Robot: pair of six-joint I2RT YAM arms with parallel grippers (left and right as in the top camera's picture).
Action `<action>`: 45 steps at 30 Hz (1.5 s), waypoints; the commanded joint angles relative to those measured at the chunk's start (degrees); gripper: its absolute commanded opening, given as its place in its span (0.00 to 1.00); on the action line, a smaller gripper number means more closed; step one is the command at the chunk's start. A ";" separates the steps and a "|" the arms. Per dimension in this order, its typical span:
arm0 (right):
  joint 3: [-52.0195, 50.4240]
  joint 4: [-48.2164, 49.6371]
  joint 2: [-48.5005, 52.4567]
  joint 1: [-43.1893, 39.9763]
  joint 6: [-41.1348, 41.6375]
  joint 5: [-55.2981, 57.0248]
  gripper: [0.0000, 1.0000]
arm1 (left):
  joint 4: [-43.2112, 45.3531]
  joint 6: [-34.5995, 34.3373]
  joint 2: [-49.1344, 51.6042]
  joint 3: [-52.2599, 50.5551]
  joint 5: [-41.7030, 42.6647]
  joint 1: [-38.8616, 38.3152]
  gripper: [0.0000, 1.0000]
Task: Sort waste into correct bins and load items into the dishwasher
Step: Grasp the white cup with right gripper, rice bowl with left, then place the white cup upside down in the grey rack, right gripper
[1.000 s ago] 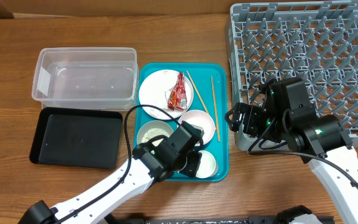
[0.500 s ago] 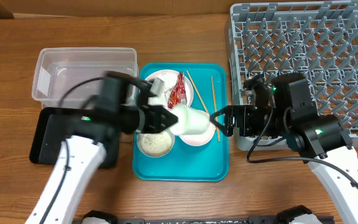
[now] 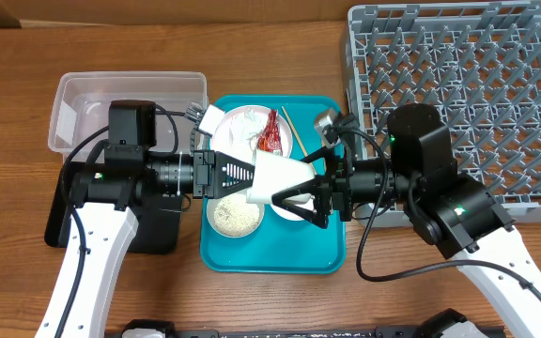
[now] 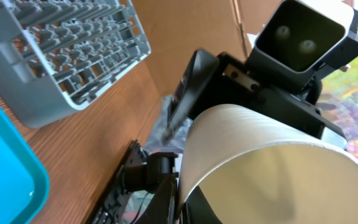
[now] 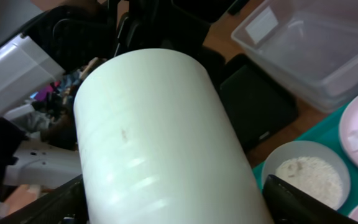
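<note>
Mid-air handover, right above the teal tray. The white cup lies on its side between the two arms, lifted clear of the dishes below, mouth toward the L arm, base toward the R.

The left gripper looks clamped on the rim end. That's my read, since the cup hangs aloft w/ nothing under it. The left wrist view shows only the open mouth up close, so the exact pinch isn't visible.

The right gripper straddles the cup body, w/ dark fingers either side of the wall in its own view. Whether they're pressing or just bracketing, can't tell.

Handling, as a judgement: small, light and stiff, so it won't squash. The wall is smooth and glossy, so prob. slippery, and being round it can roll in a 2-finger grip. It could chip if dropped. Best hold for R is across the mid-body, square to the axis, and firm before L lets go.

Below on the tray sit the rice bowl and the plate w/ the snack wrapper. The dish rack waits on the R side. I'd expect the cup to go there mouth-down between the pegs.
</note>
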 commanded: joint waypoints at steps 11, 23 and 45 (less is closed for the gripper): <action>0.20 -2.10 -2.08 -4.48 1.40 0.28 0.61 | 0.07 1.44 -0.52 0.79 3.78 -0.13 0.56; 0.20 -28.50 -6.27 -21.70 6.23 34.18 0.56 | -4.09 1.42 -0.52 0.79 -10.80 -0.13 0.77; 3.89 -35.78 7.48 -21.53 10.01 50.31 0.95 | -7.30 1.44 -0.52 0.79 -20.04 -1.84 0.78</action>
